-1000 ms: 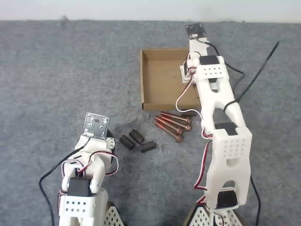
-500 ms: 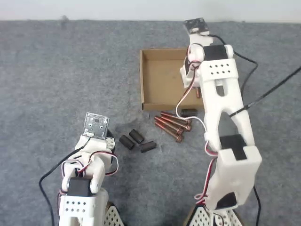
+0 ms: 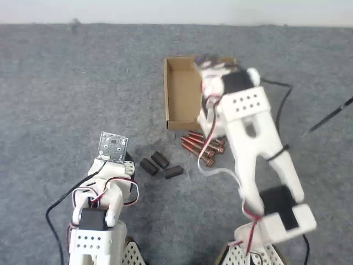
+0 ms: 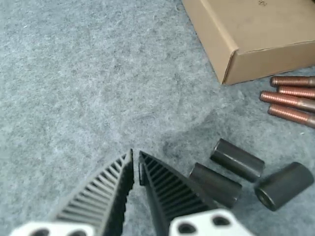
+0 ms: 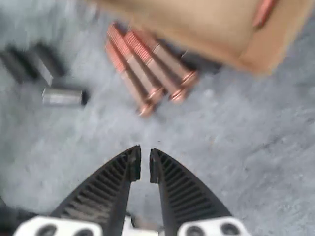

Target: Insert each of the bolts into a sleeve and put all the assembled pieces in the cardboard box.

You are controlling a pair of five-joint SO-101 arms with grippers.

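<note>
Right wrist view: right gripper (image 5: 143, 165) narrowed to a slit, empty, near bunched copper bolts (image 5: 146, 65) (touching side by side). Risks scattering several unless spread wider. Left gripper (image 4: 136, 168) likewise narrow, empty.

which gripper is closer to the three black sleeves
Left. The left gripper sits right beside the black sleeves on the carpet; the right gripper is over by the copper bolts, farther off.

Grey felt table (image 3: 66, 83), open cardboard box (image 3: 185, 99), copper bolts (image 3: 199, 144) just beside it, three black sleeves (image 3: 160, 160) nearby
</note>
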